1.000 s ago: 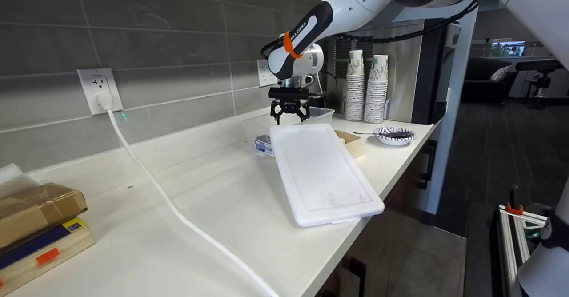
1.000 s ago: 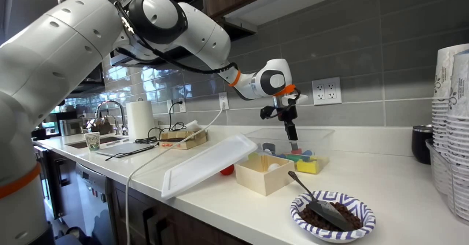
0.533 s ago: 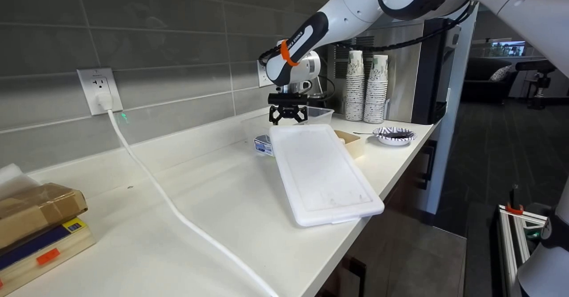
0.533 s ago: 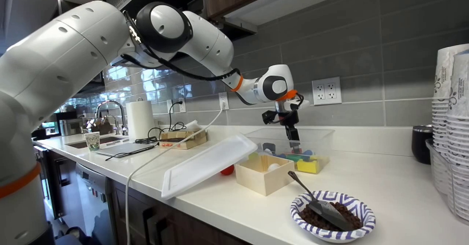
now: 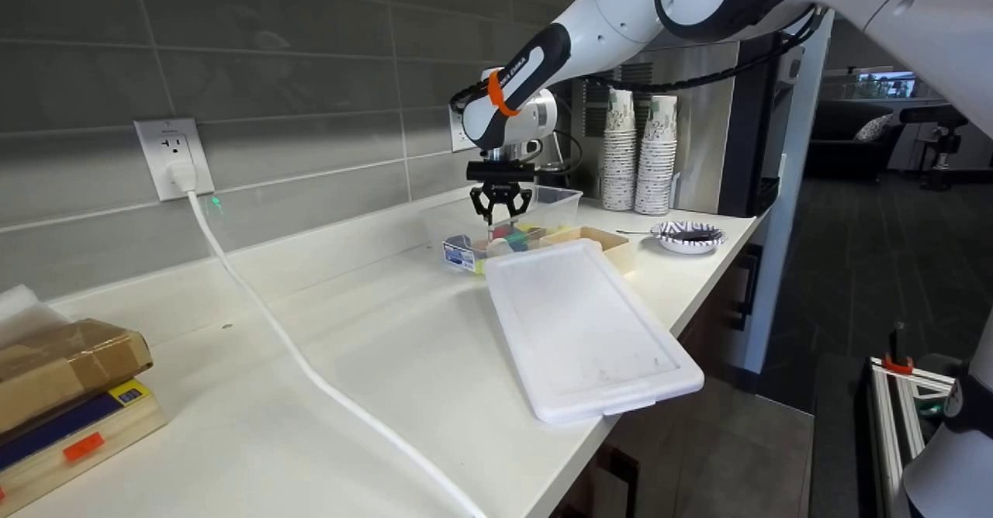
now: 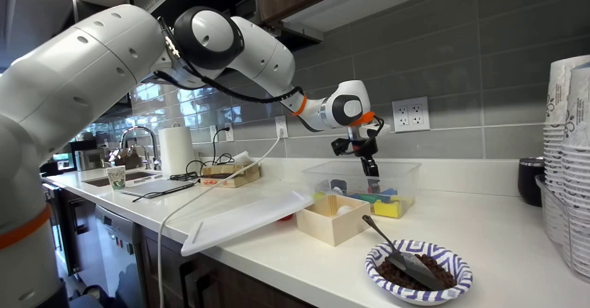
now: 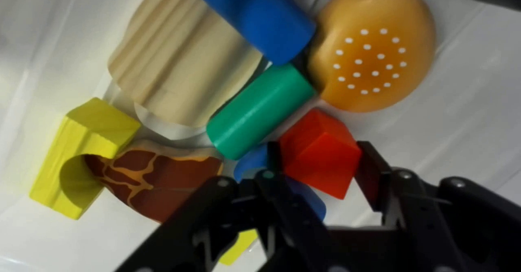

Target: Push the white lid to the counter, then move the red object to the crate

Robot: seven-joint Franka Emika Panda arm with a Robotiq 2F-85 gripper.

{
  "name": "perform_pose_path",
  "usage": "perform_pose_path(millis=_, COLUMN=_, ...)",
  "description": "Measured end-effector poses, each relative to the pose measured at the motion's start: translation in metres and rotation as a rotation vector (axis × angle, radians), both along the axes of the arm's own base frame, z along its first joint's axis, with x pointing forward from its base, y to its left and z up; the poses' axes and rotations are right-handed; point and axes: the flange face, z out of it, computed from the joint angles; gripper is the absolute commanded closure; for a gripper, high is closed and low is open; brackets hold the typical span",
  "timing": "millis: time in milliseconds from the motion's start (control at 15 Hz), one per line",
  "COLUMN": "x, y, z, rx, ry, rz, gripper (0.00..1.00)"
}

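The white lid (image 5: 582, 324) leans at a slant over the counter (image 5: 372, 332), one end hanging past the front edge, the other slightly raised beside the wooden crate (image 6: 322, 227). Inside a clear plastic bin (image 6: 318, 176) my gripper (image 7: 319, 158) points down among toy pieces. Its fingers are on both sides of the red object, a faceted red block (image 7: 325, 164), and the jaws are still closing on it. Only a little of this block (image 5: 503, 231) shows from outside. A separate red ball (image 6: 286, 217) is mostly hidden behind the lid.
Around the block lie a green cylinder (image 7: 260, 111), a blue one (image 7: 281, 23) and a bun (image 7: 374, 72). A patterned bowl (image 6: 463, 275) holds a dark utensil. Stacked cups (image 5: 619, 161) stand at the back, and a white cord (image 5: 341, 398) crosses the counter.
The gripper has lowered and its jaws are closing on the red block. The lid has slid toward the counter's front edge and sunk flatter, uncovering the bin's contents.
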Motion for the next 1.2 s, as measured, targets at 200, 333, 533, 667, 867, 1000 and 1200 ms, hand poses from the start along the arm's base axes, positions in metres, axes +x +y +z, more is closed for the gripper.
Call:
perform_pose_path(millis=200, x=0.001, y=0.0, z=0.0, rx=-0.003, ry=-0.004, rz=0.0, gripper=0.77)
perform_pose_path(millis=333, x=0.001, y=-0.001, z=0.0, rx=-0.003, ry=-0.004, rz=0.0, gripper=0.77)
perform_pose_path(millis=533, x=0.002, y=0.0, z=0.002, rx=-0.007, ry=-0.009, rz=0.0, gripper=0.77)
perform_pose_path(millis=667, x=0.003, y=0.002, z=0.008, rx=-0.017, ry=-0.02, rz=-0.001, gripper=0.77)
perform_pose_path(millis=867, x=0.005, y=0.008, z=0.027, rx=-0.026, ry=-0.04, rz=-0.025, gripper=0.77)
perform_pose_path(millis=1000, x=0.004, y=0.015, z=0.045, rx=-0.027, ry=-0.056, rz=-0.036, gripper=0.77)
perform_pose_path(millis=1200, x=-0.003, y=0.026, z=0.072, rx=-0.028, ry=-0.072, rz=-0.047, gripper=0.77)
